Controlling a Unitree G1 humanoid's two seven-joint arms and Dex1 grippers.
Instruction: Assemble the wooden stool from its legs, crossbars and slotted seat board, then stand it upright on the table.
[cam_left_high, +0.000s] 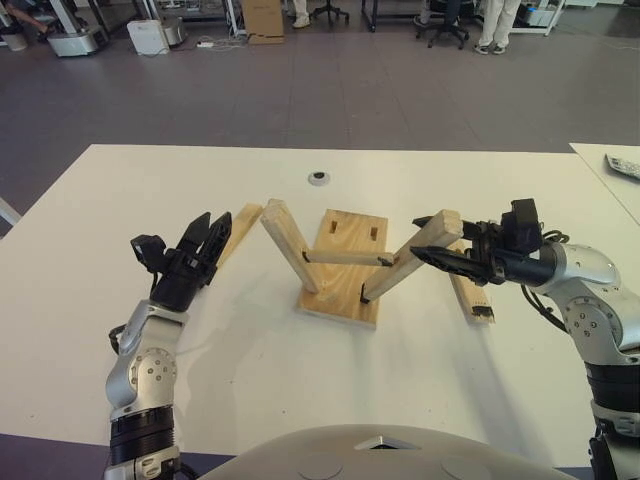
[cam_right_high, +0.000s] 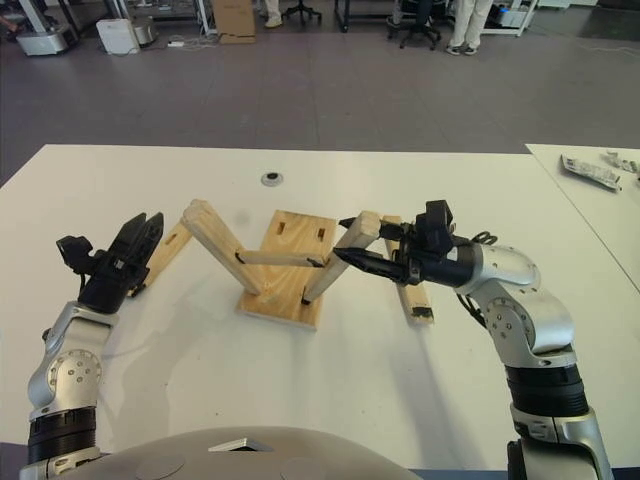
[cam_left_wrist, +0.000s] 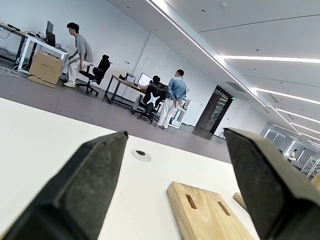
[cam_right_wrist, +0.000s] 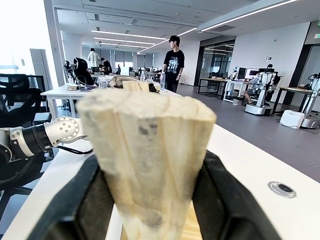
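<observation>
The slotted seat board lies flat at the table's middle. On it rest two wooden legs, tilted apart in a V: the left leg and the right leg, joined by a thin crossbar. My right gripper is shut on the upper part of the right leg, with a finger on each side. My left gripper hovers open to the left of the assembly, holding nothing; the board lies beyond its fingers. A loose leg lies just behind it.
Another loose wooden piece lies on the table under my right forearm. A round grommet sits in the white table behind the board. A second table stands at the far right.
</observation>
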